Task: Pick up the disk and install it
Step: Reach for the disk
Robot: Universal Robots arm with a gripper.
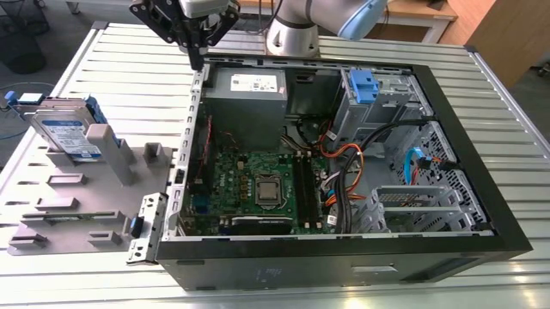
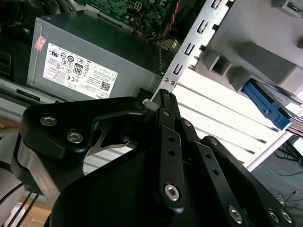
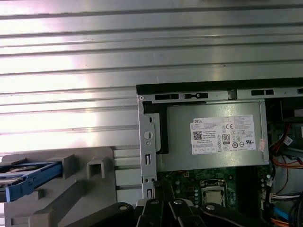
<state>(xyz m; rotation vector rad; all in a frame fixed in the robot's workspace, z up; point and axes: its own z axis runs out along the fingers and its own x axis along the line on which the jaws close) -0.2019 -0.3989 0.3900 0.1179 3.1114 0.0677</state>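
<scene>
Silver-grey metal, blue-railed, the disk (image 1: 62, 132) stands in a grey plastic holder (image 1: 116, 164) at the exterior view's left, untouched. The black tool (image 1: 197, 61) hangs clenched and empty above the open black computer case (image 1: 344, 261). Pick-up looks unstarted; grasping calls for spread fingers.

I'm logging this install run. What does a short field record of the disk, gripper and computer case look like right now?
computer case: open, motherboard exposed, lying on the slatted table
disk: standing in the grey holder, at the exterior view's left, outside the computer case
gripper: shut, empty, above the computer case corner by the power supply
gripper to disk: apart
progress: disk not yet picked up
</scene>
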